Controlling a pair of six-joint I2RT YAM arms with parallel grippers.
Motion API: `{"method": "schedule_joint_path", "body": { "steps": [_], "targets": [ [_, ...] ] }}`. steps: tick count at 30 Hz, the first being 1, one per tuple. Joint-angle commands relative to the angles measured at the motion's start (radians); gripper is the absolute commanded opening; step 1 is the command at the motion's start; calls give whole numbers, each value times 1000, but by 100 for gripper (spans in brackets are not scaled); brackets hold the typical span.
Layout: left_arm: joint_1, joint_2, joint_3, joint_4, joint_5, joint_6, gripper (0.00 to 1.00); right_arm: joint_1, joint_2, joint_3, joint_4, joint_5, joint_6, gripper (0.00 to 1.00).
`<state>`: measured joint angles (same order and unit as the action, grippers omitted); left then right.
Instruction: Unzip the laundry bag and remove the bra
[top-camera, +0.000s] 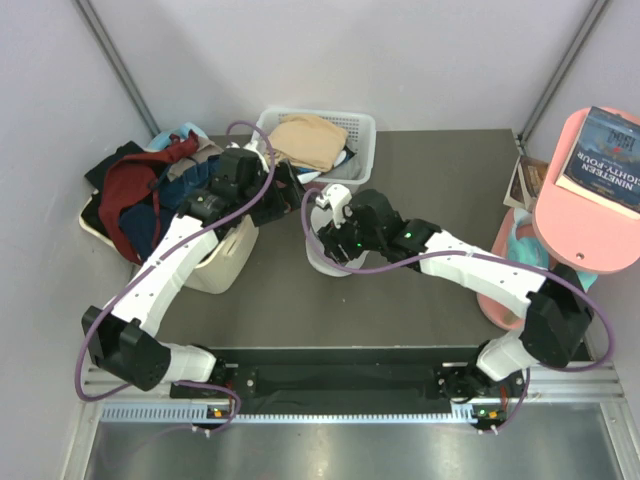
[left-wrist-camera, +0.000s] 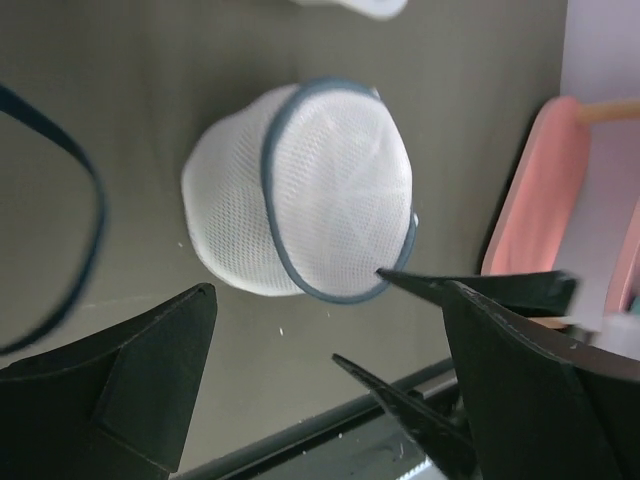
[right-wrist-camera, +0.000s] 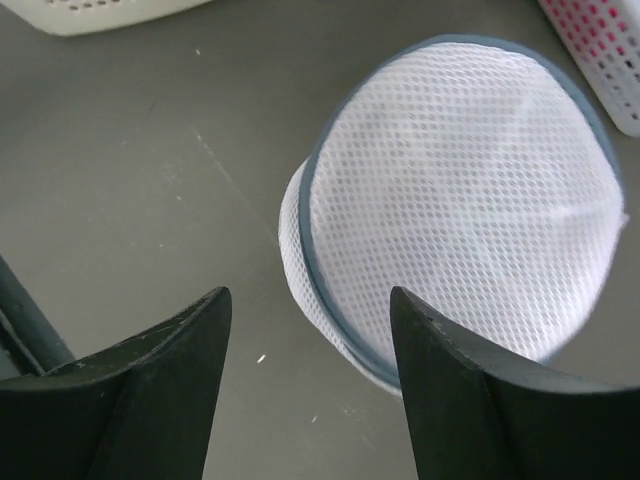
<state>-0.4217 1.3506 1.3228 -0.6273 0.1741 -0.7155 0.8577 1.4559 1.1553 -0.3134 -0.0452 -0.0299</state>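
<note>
Bag: the laundry bag (right-wrist-camera: 460, 200), a round white mesh pouch with a dark trim around its rim, stands upright on the table (top-camera: 430, 200). It is at the centre of the top view and the upper right of the right wrist view.
Bra: not seen outright. The mesh bulges in a dome, so it is probably still inside; the rim looks closed.
Left gripper: the left gripper (left-wrist-camera: 330, 390) has its fingers wide apart and holds nothing. The bag sits beyond them in the upper middle of its view, not touching.
Right gripper: the right gripper (right-wrist-camera: 310, 380) has its fingers apart and holds nothing. The bag's lower edge is just past the tips, and I cannot tell whether it touches.
Handling: likely very light and soft. The mesh should crumple and slide on the table when pushed, and may snag.
Where to grip: one gripper pinches the trim or a fold of mesh to pin the bag, while the other takes the zip pull. I cannot make out the pull in any view.
Risk: pulling with one gripper alone would probably drag the whole bag.
</note>
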Motion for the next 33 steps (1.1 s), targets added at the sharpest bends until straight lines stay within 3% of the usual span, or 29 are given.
{"method": "schedule_joint_path", "body": {
  "steps": [1,4,10,13,14,17,24,29,33],
  "targets": [
    [46,-34,55,-28,-19,16,99,33,61,72,57,5,-71,63],
    [54,-41,56,-11,-1,4,99,32,90,78,59,10,-81,59],
    [55,-54,64,-8,8,-4,99,32,118,103,45,24,-79,38],
    [60,-59,76,-17,4,4,99,32,103,110,51,34,-53,24],
    [60,-59,78,-17,2,7,99,33,98,115,56,42,-44,13],
    [60,-56,84,-12,4,22,99,29,80,116,51,82,-22,0],
    [57,-12,107,-9,19,68,99,-17,-41,64,86,143,90,0],
    [49,15,128,-9,21,82,99,-42,-66,27,90,59,84,1],
    [49,13,138,-8,-2,74,99,-39,-13,41,71,15,79,19]
  ]
}}
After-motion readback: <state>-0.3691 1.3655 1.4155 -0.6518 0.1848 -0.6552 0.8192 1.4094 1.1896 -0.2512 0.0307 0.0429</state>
